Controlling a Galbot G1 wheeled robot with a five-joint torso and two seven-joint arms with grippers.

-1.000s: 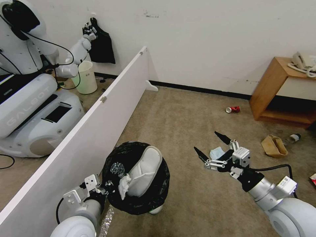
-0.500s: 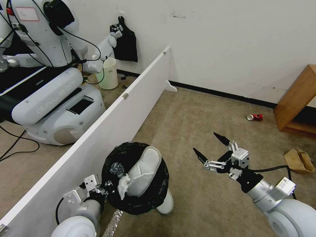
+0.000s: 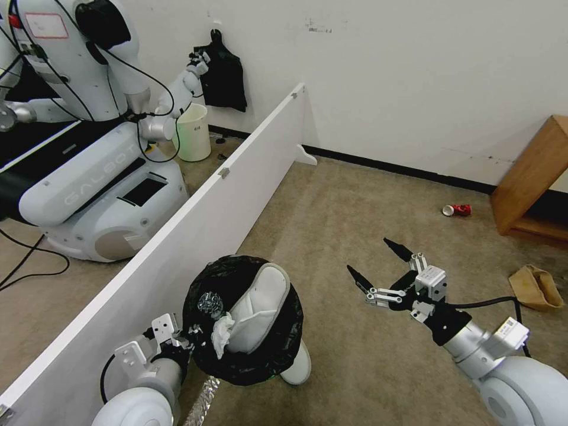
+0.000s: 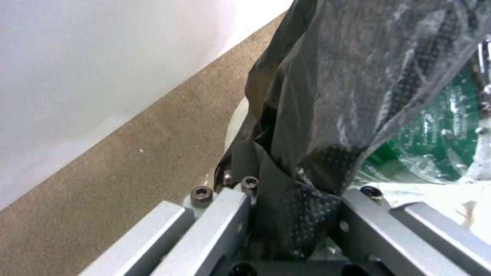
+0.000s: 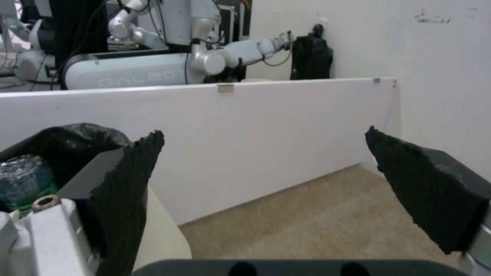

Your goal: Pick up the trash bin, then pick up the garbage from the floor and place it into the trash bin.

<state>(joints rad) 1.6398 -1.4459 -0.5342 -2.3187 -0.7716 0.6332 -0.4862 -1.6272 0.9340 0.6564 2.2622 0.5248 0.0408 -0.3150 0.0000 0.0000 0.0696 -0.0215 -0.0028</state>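
On the left, my left gripper [image 3: 180, 343] is pinched shut on the black bag at the rim of the trash bin [image 3: 278, 349]. The bin hangs low by the white board wall [image 3: 177, 236]. Inside it I see a white slipper [image 3: 260, 307], a tissue [image 3: 222, 337] and a clear bottle [image 3: 208, 303]. Another white slipper [image 3: 299, 367] peeks out on the floor right under the bin.

In the middle, my right gripper [image 3: 378, 266] floats over the carpet [image 3: 331, 207]. Its two black fingers are spread wide and hold nothing.

The trash left to grab lies to the right of that gripper. The red can [image 3: 457, 210] lies on its side, far ahead and to the right, near the wooden table [image 3: 526, 177]. The brown paper bag [image 3: 535, 287] lies open, off to the right. My right arm is much nearer to both, so I think it should do the picking.

The floor is soft tan carpet with lots of open room. Another robot [image 3: 89, 148] stands behind the board wall.
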